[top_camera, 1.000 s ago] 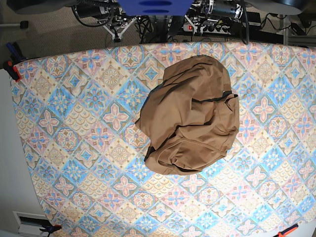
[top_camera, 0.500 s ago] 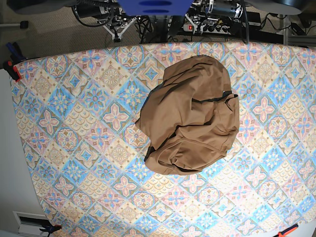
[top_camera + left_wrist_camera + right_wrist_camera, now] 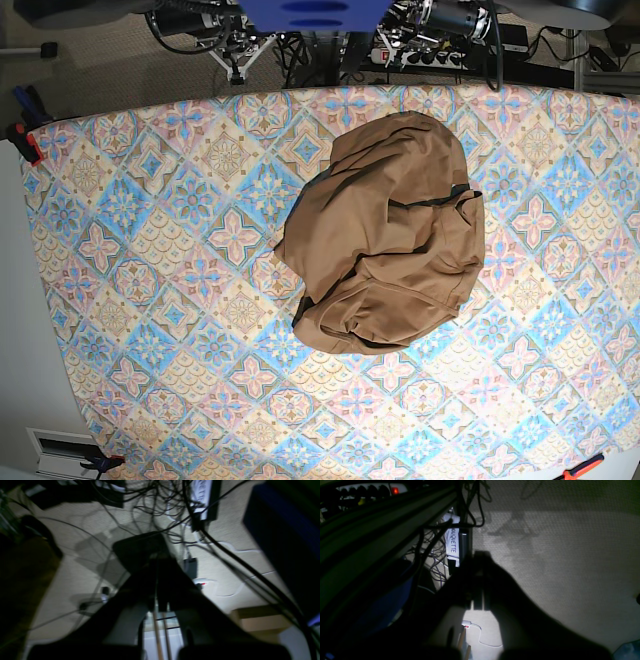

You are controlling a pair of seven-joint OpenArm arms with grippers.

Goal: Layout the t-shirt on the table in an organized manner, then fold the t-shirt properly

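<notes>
The t-shirt (image 3: 385,235) is lying in a crumpled tan-brown heap on the table (image 3: 150,250), right of centre and toward the far edge in the base view, with a dark collar edge showing on its right side and folds bunching at its near end. Nothing is touching it. Both arms are sitting off the table past its far edge, well apart from the shirt. The left gripper (image 3: 157,580) is showing in its wrist view as a dark silhouette with both fingers pressing together, no gap between them and nothing between them; it is pointing at carpet, with a tangle of black cables (image 3: 160,510) beyond its tip and a small white plug with a red spot just to the right of its tip. The right gripper (image 3: 476,580) is likewise closing fully on nothing, fingers meeting along a thin seam; a white label (image 3: 452,542) reading "OUQUETTE" is hanging just left of its tip, grey carpet (image 3: 557,555) is spreading to its right, and a power strip (image 3: 370,490) with a red light is sitting far up and left of it. Both wrist views are dark and blurry.
</notes>
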